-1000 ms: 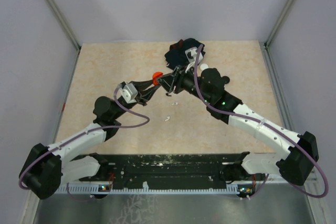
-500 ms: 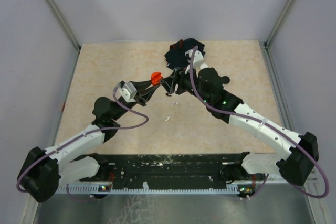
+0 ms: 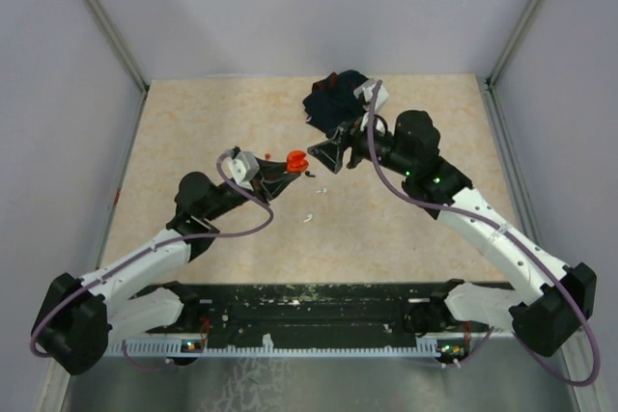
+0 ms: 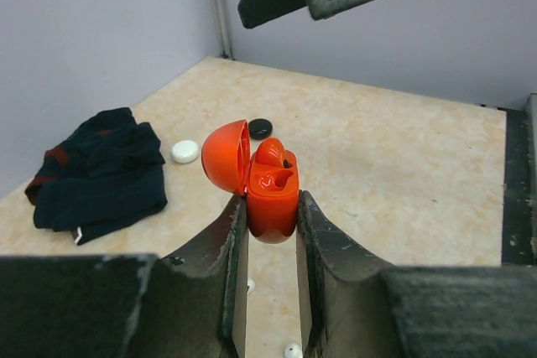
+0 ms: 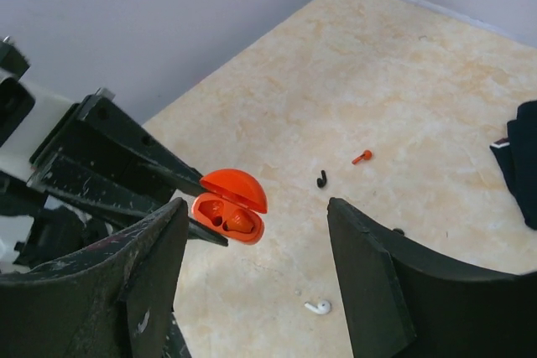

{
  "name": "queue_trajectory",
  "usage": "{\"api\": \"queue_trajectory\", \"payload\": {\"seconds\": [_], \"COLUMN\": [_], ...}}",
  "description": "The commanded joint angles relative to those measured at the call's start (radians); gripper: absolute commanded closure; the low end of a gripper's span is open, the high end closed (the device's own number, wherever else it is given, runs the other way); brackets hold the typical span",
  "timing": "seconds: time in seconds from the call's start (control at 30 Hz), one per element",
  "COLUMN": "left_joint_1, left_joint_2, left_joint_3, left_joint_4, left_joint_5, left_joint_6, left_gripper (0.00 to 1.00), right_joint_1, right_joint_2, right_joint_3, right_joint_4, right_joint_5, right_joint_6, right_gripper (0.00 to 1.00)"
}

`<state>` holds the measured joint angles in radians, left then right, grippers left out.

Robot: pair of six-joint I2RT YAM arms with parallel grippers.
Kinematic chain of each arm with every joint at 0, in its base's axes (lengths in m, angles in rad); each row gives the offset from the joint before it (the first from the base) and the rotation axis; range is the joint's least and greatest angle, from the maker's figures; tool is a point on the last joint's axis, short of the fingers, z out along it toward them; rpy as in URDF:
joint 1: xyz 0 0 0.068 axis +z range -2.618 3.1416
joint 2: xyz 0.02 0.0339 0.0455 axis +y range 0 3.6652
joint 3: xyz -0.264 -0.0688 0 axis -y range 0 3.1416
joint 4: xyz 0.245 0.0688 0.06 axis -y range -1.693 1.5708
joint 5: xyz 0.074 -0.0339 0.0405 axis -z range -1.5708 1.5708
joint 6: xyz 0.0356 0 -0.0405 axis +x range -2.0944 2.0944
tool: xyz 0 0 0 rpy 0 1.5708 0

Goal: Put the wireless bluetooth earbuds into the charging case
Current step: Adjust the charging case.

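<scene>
The left end effector (image 4: 270,203) grips the open red case (image 5: 228,205), maybe with a red earbud (image 4: 270,153) inside. The right end effector (image 5: 258,204) is open. Loose earbuds (image 5: 317,306) lie mid-counter, and a dark cloth (image 4: 101,169) sits by the far edge.

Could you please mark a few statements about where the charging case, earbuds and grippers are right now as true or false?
1. The left gripper is shut on the orange-red charging case. True.
2. The case's lid is closed. False: the lid stands open.
3. The right gripper holds an earbud. False: its jaws stand apart and empty.
4. A red earbud, a black earbud and a white earbud lie on the table. True.
5. The white puck lies on the dark cloth. False: it lies on the table beside the cloth, apart from it.
</scene>
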<state>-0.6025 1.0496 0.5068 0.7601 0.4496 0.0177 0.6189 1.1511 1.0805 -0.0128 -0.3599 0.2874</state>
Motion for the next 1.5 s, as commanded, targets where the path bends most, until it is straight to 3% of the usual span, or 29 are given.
{"api": "queue_trajectory", "payload": {"seconds": [0.0, 0.1, 0.17, 0.3, 0.53, 0.83, 1.47], "left_joint_1": [0.025, 0.041, 0.052, 0.084, 0.108, 0.107, 0.085], "left_joint_2": [-0.031, -0.031, -0.03, -0.037, -0.042, -0.026, 0.02], "left_joint_3": [0.04, 0.049, 0.053, 0.043, 0.054, 0.052, 0.049], "left_joint_4": [-0.028, -0.025, -0.021, 0.042, 0.089, 0.197, 0.297], "left_joint_5": [0.132, 0.21, 0.242, 0.319, 0.436, 0.502, 0.539], "left_joint_6": [-0.04, -0.062, -0.083, -0.145, -0.194, -0.267, -0.328], "left_gripper": [1.0, 1.0, 1.0, 1.0, 1.0, 1.0, 1.0], "right_joint_1": [0.002, 0.001, 0.001, 0.001, 0.001, 0.002, 0.047], "right_joint_2": [-0.088, -0.16, -0.207, -0.217, -0.193, -0.127, -0.043], "right_joint_3": [-0.026, -0.144, -0.226, -0.248, -0.275, -0.316, -0.305], "right_joint_4": [0.044, 0.157, 0.236, 0.206, 0.228, 0.409, 0.56], "right_joint_5": [-0.088, -0.09, -0.082, -0.179, -0.374, -0.512, -0.552], "right_joint_6": [-0.144, -0.174, -0.149, -0.224, -0.34, -0.314, -0.277], "right_gripper": [0.33, 0.33, 0.24, 0.21, 0.25, 0.38, 0.56]}}
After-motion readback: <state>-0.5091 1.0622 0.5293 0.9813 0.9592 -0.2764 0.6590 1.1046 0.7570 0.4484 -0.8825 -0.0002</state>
